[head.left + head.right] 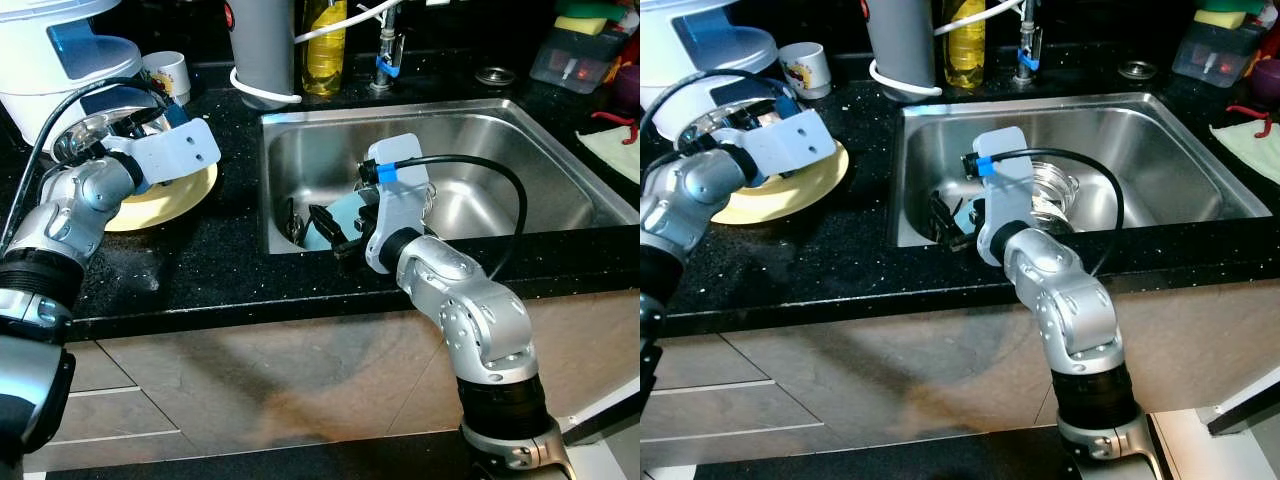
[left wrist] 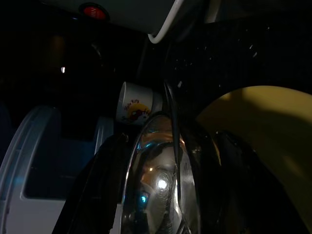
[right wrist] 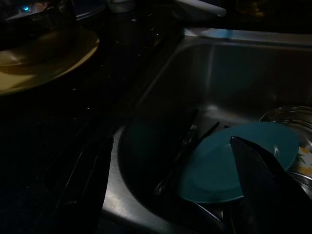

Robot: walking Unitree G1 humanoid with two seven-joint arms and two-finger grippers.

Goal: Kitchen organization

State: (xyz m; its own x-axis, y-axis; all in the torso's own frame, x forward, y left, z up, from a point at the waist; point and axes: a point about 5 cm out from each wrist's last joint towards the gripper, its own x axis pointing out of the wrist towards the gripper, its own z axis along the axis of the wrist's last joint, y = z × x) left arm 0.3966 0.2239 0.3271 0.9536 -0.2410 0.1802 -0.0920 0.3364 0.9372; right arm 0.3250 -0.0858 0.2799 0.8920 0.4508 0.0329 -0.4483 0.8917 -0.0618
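On the black counter lies a yellow plate (image 1: 172, 199). Just above it my left gripper (image 2: 163, 187) is open around the rim of a shiny steel bowl (image 1: 88, 134), which sits upright on the plate. My right gripper (image 1: 318, 226) reaches into the front left corner of the steel sink (image 1: 400, 108). It is open, with one finger (image 3: 258, 180) over a teal plate (image 3: 214, 165) and the other finger (image 3: 83, 185) by the sink's rim. Dark cutlery (image 3: 181, 155) lies beside the teal plate. A glass bowl (image 1: 1050, 190) sits behind it.
A white appliance (image 1: 50, 60) and a printed mug (image 1: 166, 72) stand behind the yellow plate. A grey canister (image 1: 262, 50), a yellow bottle (image 1: 325, 45) and the faucet (image 1: 386, 55) line the back. At the right are a sponge holder (image 1: 585, 50) and a cloth (image 1: 615, 150).
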